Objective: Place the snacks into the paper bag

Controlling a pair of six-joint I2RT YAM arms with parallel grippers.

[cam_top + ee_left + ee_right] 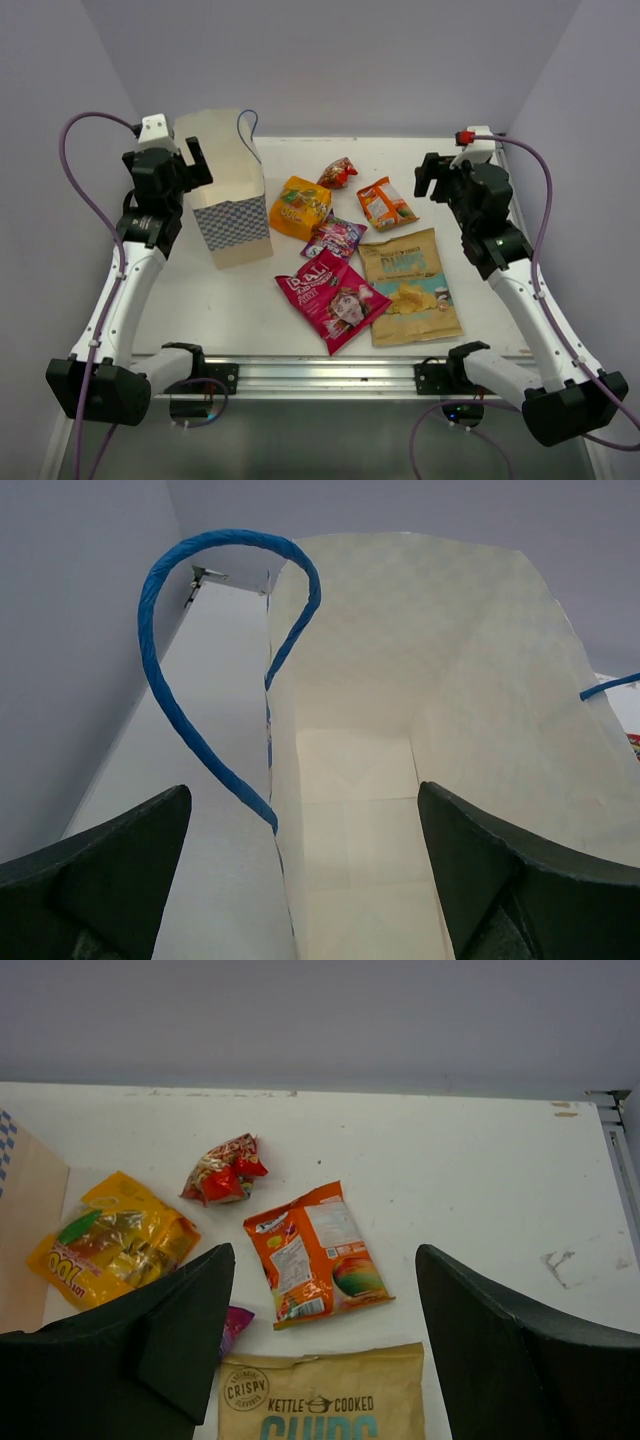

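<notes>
the left gripper (303, 815), open and empty, seems to straddle one wall of the paper bag (230, 195) near the far left corner of the table (195, 300), where it may snag the blue cord handle (160, 640) or tip the bag, while the right gripper (322, 1260), also open, hangs over the small orange packet (312, 1250) toward the far edge.

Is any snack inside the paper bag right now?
No, the left wrist view looks down into the paper bag and shows only its bare folded bottom.

White matte tabletop (200, 290), with a grey scuff (556, 1260) near its right edge. Plain pale lavender-grey walls (330, 60) enclose three sides. Aluminium rail (330, 375) runs along near edge. Light soft, even; shadows faint.
</notes>
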